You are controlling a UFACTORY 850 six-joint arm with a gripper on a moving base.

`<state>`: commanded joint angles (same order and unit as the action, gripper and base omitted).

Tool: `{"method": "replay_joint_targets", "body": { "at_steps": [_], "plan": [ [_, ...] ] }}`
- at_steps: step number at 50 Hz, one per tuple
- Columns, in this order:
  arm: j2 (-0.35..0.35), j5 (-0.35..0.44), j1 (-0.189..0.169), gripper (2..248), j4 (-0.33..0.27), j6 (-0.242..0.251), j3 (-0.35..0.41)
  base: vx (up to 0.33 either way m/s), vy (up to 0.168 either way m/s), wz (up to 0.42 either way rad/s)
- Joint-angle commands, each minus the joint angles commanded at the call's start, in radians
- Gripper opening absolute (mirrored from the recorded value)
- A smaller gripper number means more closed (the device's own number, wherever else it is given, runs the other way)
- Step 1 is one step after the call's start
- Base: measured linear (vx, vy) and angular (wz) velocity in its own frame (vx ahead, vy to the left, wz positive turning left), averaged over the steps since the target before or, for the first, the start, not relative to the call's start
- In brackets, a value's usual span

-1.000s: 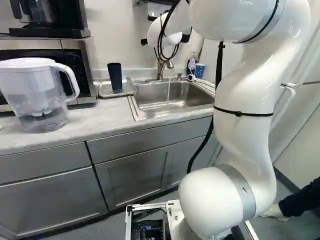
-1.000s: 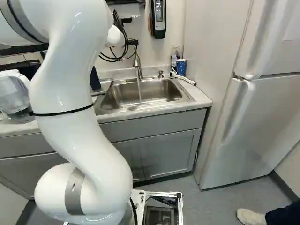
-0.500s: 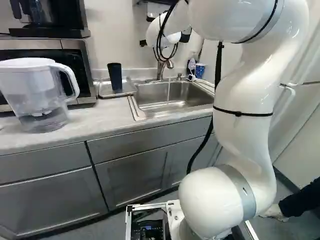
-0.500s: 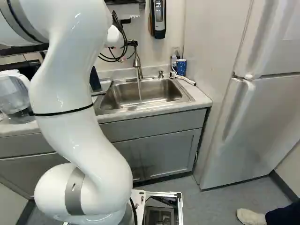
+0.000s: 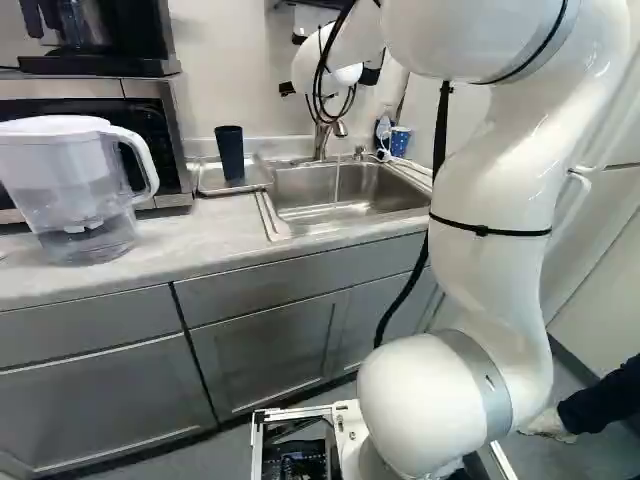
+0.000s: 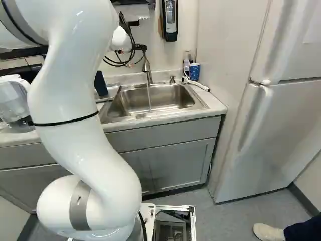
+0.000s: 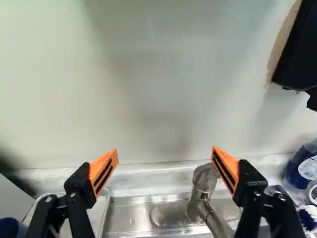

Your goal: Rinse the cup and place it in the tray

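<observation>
Gripper: ours (image 7: 165, 151) hangs empty and released, its fingers spread wide, facing the wall (image 7: 148, 89) near the faucet (image 7: 204, 196). We see nothing between the pads.
Cup: we find the dark blue cup (image 5: 229, 155) standing in the metal tray (image 5: 260, 180), beside the sink (image 6: 111, 108). We cannot tell whether its mouth is up or down.
Water: a thin stream (image 6: 149, 98) runs from the faucet into the basin.
Second cup: a blue patterned one (image 6: 194, 72) stands at the sink's far corner; we take it to be no part of this job.
Done: placing looks complete, as the cup is in the tray and out of our grip. Rinsing we judge likely done too, given the running tap, but we see no wetness on the cup to prove it.
Left: shutting off the water, if we count that as ours. The sentence does not ask for it, though our place near the faucet makes it a fair guess.
</observation>
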<state>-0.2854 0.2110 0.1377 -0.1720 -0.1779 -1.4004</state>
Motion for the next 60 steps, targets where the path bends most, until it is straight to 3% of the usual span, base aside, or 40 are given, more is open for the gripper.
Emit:
{"method": "replay_joint_targets", "body": {
  "at_steps": [60],
  "plan": [
    [0.047,-0.038,0.003,247,0.000,0.000,0.053,0.000,0.000,0.000]
  ]
}}
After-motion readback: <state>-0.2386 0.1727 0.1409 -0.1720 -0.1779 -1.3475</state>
